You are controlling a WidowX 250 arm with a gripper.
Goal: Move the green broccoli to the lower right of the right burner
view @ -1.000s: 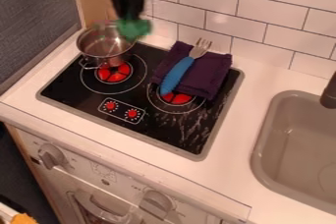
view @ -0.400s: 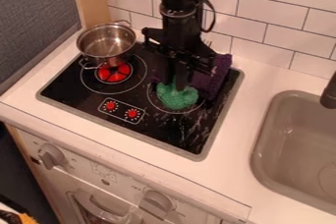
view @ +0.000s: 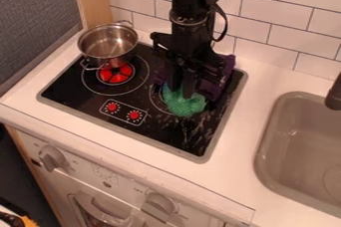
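Over the front of the right burner [view: 157, 102] hangs the black gripper [view: 181, 89], its fingers shut on the green broccoli [view: 185, 105]. The broccoli's head faces down and covers part of the burner ring, toward its lower right. How far it is above the stove surface I cannot tell. Behind the gripper, a dark purple cloth [view: 223, 69] lies on the stove, largely covered by the arm. The fork with the blue handle is mostly hidden behind the gripper.
A metal pot [view: 108, 44] stands at the back left, partly over the left burner [view: 114, 73]. Red knobs [view: 134, 115] sit at the stove's front. To the right is the grey sink [view: 299, 151] with a dark faucet [view: 335, 94]. A tiled wall [view: 273, 22] rises behind.
From above the pot, the gripper has come right and down to the right burner with the broccoli. Since the later earlier frame, both have shifted slightly right and toward the stove's front.
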